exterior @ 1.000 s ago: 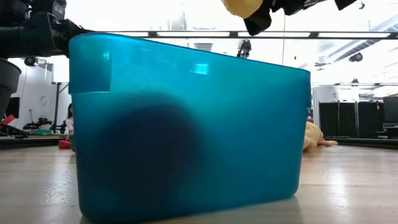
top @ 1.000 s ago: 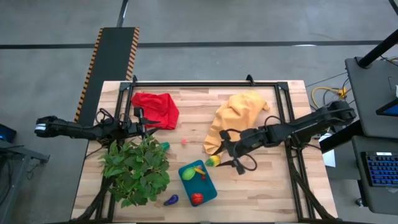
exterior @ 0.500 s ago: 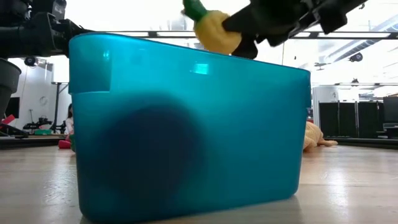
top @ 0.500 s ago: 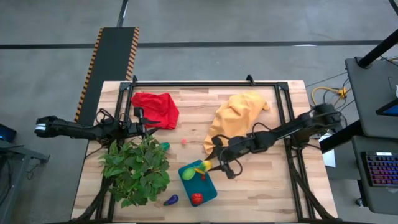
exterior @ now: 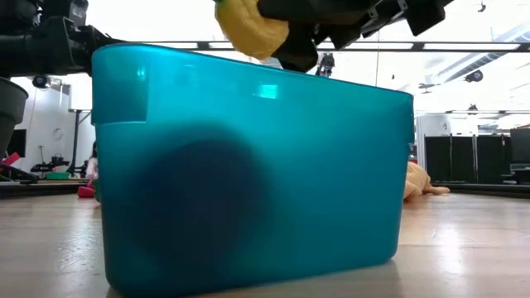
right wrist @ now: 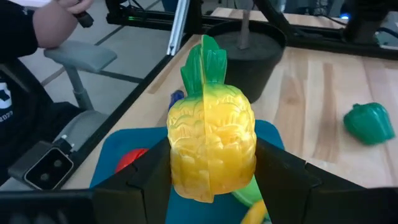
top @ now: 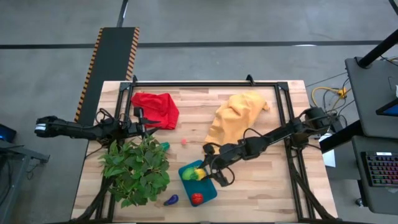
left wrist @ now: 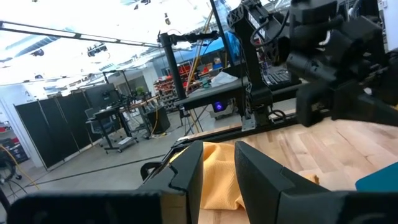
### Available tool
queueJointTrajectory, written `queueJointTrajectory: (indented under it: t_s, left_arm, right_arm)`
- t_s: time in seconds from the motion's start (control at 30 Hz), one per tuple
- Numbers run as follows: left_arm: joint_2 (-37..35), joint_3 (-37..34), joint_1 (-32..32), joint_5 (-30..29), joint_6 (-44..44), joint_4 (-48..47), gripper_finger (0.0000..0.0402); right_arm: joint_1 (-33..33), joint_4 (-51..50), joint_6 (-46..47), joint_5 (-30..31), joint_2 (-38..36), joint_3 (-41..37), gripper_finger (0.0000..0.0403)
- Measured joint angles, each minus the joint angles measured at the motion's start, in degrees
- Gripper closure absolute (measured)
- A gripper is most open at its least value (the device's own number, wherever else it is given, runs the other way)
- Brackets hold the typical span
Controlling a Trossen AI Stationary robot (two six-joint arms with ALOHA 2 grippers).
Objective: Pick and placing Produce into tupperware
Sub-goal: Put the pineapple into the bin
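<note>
My right gripper is shut on a yellow toy pineapple with green leaves, held over the teal-blue tupperware, above its rim in the low view. Inside the tupperware lie a red piece and a light green piece. A purple piece, a green pepper and a small pink piece lie on the table. My left gripper waits open and empty at the table's left, above the plant. My right gripper pinches the pineapple's yellow body between its two fingers, one on each side. The fingers come from the table's right, slanting down. The pineapple is lifted clear above the tupperware, its leaves pointing away from the gripper.
A big leafy green plant in a dark pot stands left of the tupperware. A red cloth and a yellow-orange cloth lie at the back. A person's hand shows beyond the table's edge.
My right gripper has carried the pineapple toward the table's left and near edges, from beside the tupperware's right end to over its inside. It has stayed shut on the pineapple.
</note>
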Motion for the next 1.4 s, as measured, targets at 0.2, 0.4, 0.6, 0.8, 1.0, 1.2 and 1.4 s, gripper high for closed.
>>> queueJointTrajectory:
  t_s: [0.2, 0.4, 0.6, 0.8, 1.0, 1.2, 1.4]
  left_arm:
    - [-0.3, 0.0, 0.0, 0.0, 1.3, 0.7, 0.0323]
    - [-0.4, 0.0, 0.0, 0.0, 1.4, 0.9, 0.0323]
    - [-0.4, 0.0, 0.0, 0.0, 1.4, 1.0, 0.0323]
    - [-0.3, 0.0, 0.0, 0.0, 1.4, 1.4, 0.0323]
    - [-0.3, 0.0, 0.0, 0.0, 1.4, 1.4, 0.0323]
    - [-0.1, 0.0, 0.0, 0.0, 1.4, 1.4, 0.0323]
    - [-0.3, 0.0, 0.0, 0.0, 1.6, 1.4, 0.0323]
  right_arm:
    - [0.6, 0.8, 1.3, 0.2, 3.0, 1.1, 0.0209]
    - [1.1, 0.4, 4.3, 0.2, 7.7, 4.3, 0.0209]
    - [1.9, -0.8, 6.3, 0.2, 10.2, 6.7, 0.0209]
    - [2.8, -7.4, 8.4, 0.6, 11.9, 9.5, 0.0209]
    - [3.1, -13.7, 8.8, 0.9, 13.0, 13.3, 0.0209]
    - [4.1, -17.5, 7.3, 2.9, 12.9, 15.3, 0.0209]
    - [5.1, -20.8, 7.6, 3.8, 13.1, 15.9, 0.0209]
